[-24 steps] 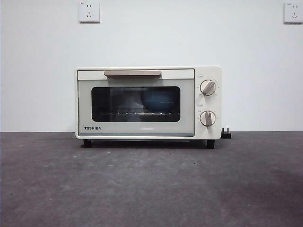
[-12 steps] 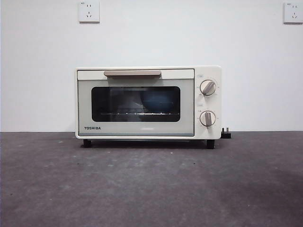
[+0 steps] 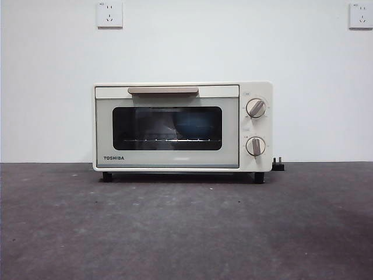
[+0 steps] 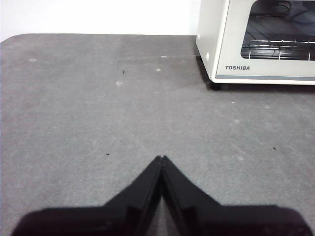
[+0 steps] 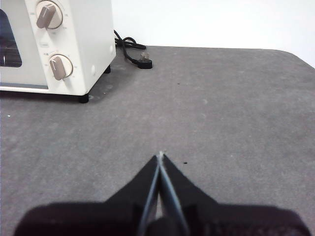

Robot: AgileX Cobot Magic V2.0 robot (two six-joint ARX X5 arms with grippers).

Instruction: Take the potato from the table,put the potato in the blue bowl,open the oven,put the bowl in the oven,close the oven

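Both end effectors hang over bare desk with their jaws pressed together, holding nothing. From the left wrist view, the left end effector (image 4: 161, 158) has its tips meeting in a point above the grey desk (image 4: 98, 108), and the oven (image 4: 256, 44) stands well apart from it, ahead and off to one side, showing its TOSHIBA lettering and the wire rack behind the dark glass. From the right wrist view, the right end effector (image 5: 160, 155) is likewise closed to a point, well apart from the oven's knob end, where two round knobs (image 5: 61, 67) face out; a black cord and plug (image 5: 143, 63) lie on the desk just beside that end of the oven.

Seen from the front, the oven (image 3: 182, 126) stands at the back of the desk (image 3: 186, 227) against a white wall, its door shut and the beige handle (image 3: 163, 90) along the top. Through the glass a bluish rounded shape, seemingly the bowl (image 3: 195, 125), sits on the rack inside. The potato cannot be made out. Two wall sockets (image 3: 109, 14) sit high on the wall.
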